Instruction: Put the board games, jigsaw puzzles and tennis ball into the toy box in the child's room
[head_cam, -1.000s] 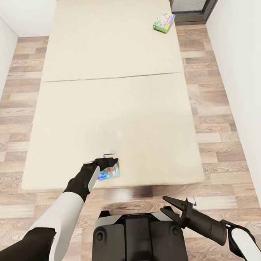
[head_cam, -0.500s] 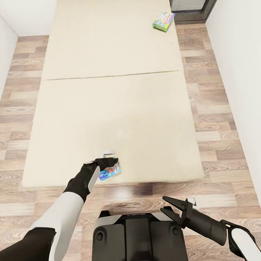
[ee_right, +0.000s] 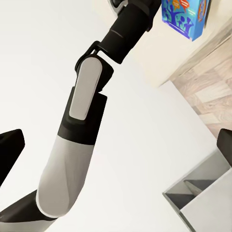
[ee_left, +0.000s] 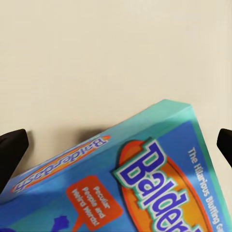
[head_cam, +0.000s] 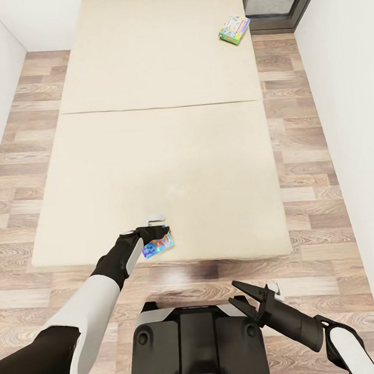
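Blue board game (head_cam: pixel 158 246), lying on the mattress at the near edge of the bed (head_cam: pixel 162 149), under the open left end effector (head_cam: pixel 154 234). Close up from the left wrist (ee_left: pixel 140 183): glossy teal-and-blue carton, orange oval on the lid with a large blue-and-white title beginning "Balder", a smaller orange tag beside it, the name repeated along one narrow side. Corners crisp, no dents; a flat, rigid box, likely light and easy to carry. Seen from the right wrist too (ee_right: pixel 186 17), resting on the mattress near its edge with a picture of dark figures on the face shown there.

Left end effector open over the box, its dark fingers (ee_left: pixel 10 150) showing at either margin of the wrist view, the box between them.

Second board game (head_cam: pixel 234 30), green and white with a busy printed lid, lying flat at the far right corner of the bed, well apart from the first and untouched.

Right end effector (head_cam: pixel 248 299) low beside the robot's base, over the wooden floor (head_cam: pixel 321 189), fingers spread wide, carrying nothing.

Judged from this: early in the task. One bed game being reached for, not yet picked up; the other left to fetch. Table, toy box, puzzles and tennis ball outside these views, so nothing to be said of them; presumably all of that left to do.
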`<state>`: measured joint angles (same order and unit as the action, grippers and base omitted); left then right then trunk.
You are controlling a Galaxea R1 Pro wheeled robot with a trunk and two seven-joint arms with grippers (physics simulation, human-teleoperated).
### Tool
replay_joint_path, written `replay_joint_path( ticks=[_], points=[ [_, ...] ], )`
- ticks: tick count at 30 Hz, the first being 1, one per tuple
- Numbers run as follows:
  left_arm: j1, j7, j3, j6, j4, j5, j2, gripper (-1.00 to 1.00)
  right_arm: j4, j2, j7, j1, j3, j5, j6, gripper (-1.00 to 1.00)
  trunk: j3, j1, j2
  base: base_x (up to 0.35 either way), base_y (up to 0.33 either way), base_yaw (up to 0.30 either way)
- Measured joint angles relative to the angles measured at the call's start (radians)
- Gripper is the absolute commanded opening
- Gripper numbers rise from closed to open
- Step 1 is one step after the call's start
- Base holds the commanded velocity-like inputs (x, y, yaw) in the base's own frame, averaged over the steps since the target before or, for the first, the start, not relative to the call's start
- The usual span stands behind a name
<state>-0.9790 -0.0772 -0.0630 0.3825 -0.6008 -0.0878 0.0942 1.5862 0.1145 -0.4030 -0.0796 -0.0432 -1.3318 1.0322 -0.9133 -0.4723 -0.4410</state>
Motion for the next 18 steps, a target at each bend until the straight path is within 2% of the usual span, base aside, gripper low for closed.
replay_joint_path(
  ticks=[18],
  points=[
    [0.000, 0.004, 0.000, -0.018, 0.010, 0.007, 0.000, 1.00, -0.001, -0.001, 0.008, 0.000, 0.000, 0.002, -0.018, 1.00, 0.000, 0.000, 0.000, 0.000, 0.000, 0.000]
  ],
)
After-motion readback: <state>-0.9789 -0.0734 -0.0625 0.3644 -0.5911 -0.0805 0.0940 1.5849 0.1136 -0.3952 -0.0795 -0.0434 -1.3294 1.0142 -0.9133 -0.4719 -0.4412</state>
